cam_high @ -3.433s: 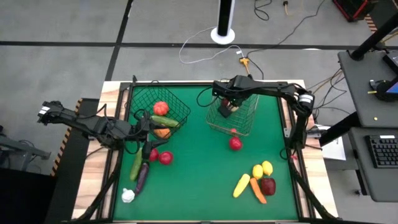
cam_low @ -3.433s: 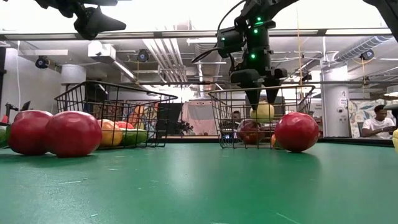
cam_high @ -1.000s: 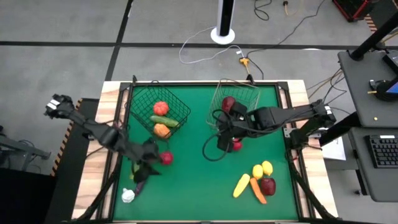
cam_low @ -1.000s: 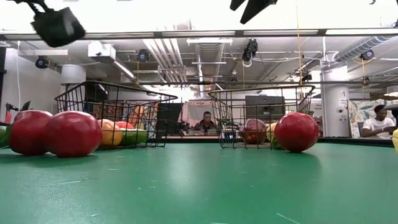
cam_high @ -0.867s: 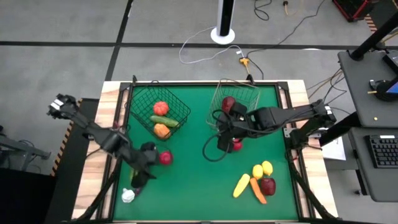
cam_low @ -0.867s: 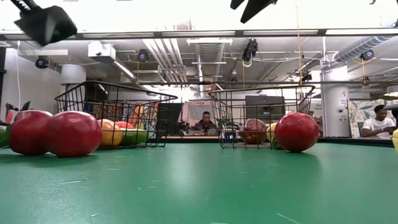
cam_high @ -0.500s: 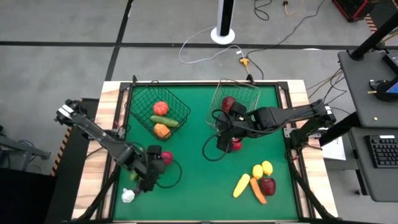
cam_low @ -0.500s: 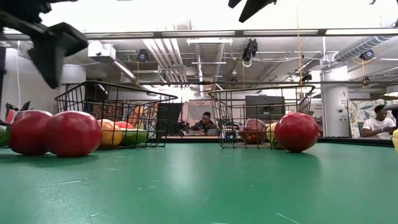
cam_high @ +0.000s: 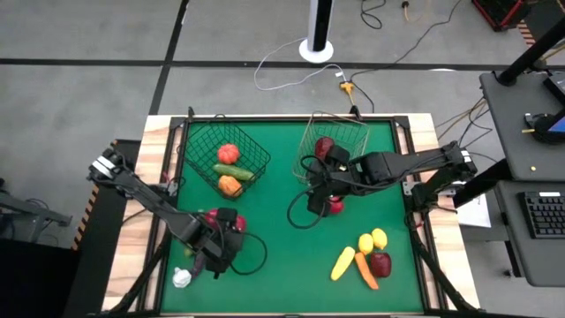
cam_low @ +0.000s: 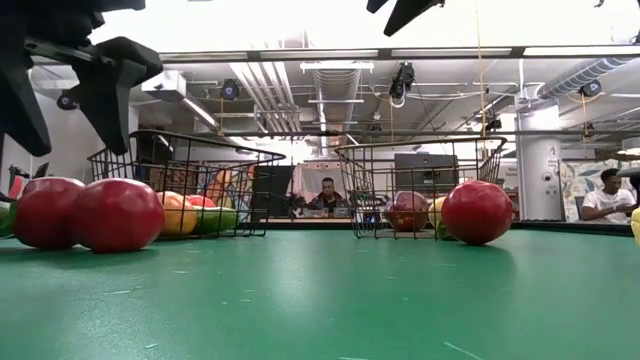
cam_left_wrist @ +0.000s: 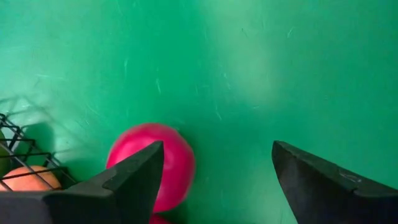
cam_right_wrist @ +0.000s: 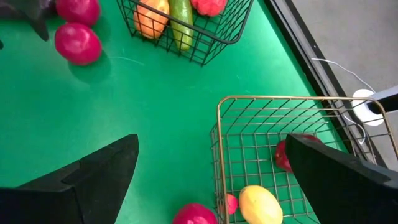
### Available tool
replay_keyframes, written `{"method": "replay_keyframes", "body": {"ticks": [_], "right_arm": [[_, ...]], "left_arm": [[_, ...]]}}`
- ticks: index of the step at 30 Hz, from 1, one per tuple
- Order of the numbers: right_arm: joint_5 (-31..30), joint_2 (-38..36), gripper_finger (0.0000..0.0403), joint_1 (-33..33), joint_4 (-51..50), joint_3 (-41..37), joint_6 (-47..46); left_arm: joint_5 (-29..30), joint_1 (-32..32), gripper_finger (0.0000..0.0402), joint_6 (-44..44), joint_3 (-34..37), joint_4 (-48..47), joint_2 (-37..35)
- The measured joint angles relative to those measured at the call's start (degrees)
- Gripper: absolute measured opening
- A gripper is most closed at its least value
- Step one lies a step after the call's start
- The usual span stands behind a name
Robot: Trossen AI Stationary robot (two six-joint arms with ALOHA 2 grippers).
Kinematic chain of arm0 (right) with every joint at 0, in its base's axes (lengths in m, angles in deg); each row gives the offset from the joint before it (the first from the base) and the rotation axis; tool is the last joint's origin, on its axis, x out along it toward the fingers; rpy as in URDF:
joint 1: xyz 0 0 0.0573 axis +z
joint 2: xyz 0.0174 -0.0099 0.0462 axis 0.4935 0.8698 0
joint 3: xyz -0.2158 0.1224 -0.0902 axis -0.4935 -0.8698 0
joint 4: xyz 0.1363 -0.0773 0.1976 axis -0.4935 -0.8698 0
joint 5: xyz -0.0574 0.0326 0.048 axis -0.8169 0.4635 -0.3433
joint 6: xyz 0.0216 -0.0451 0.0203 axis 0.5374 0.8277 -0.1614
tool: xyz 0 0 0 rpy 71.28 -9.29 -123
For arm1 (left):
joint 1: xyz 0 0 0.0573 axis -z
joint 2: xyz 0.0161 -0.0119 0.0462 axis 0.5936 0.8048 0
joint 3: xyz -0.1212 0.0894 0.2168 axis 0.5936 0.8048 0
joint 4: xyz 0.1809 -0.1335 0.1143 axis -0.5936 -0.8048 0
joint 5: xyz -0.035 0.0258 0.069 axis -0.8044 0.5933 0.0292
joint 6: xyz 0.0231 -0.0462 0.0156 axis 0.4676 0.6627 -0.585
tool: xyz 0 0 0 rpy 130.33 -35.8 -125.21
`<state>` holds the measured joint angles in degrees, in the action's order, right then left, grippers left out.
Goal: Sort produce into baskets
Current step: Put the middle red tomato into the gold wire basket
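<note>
Count: two grippers, two baskets, and loose produce on one green table [cam_high: 282, 177].
Near edge: a white piece [cam_high: 181, 278] lies at the left front corner; a yellow, orange and dark red cluster [cam_high: 364, 256] lies at the right front.
Left gripper [cam_high: 210, 252]: low over the left front of the table, just beside two red fruits [cam_low: 115, 214]. Its fingers [cam_left_wrist: 134, 180] stand partly open with nothing between them; in the left wrist view one red fruit [cam_left_wrist: 165, 163] sits just past one finger, not between the two.
Handling: these look like light, hard toy pieces with smooth skins, so likely slippery and apt to roll. The round red fruit would best be taken across its widest middle, fingers straddling it from above.
Risk: a finger landing off centre would probably nudge the fruit away.
Right gripper [cam_high: 316, 196]: near mid-table, just in front of the pale basket [cam_high: 311, 141], above a red fruit [cam_high: 335, 207]. Its fingers [cam_right_wrist: 93, 171] are spread wide and hold nothing.
Far left: the dark basket [cam_high: 196, 134] holds a red, a green and an orange piece.
Far right: the pale basket holds a dark red piece [cam_right_wrist: 287, 154], a yellow one [cam_right_wrist: 259, 203] and a small red one.
</note>
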<state>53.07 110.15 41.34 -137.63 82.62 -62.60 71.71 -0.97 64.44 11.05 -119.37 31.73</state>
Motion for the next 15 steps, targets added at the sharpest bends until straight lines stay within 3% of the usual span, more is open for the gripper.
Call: {"method": "replay_keyframes", "body": {"ticks": [7,15], "right_arm": [[-0.01,0.00,0.0396,0.00,0.12,0.00,-0.02],[0.01,0.00,0.0396,0.02,0.16,0.00,-0.02]], "left_arm": [[-0.06,0.00,0.0291,-0.11,0.00,-0.05,1.10],[1.70,0.00,0.0347,-1.91,0.00,-0.90,1.01]]}}
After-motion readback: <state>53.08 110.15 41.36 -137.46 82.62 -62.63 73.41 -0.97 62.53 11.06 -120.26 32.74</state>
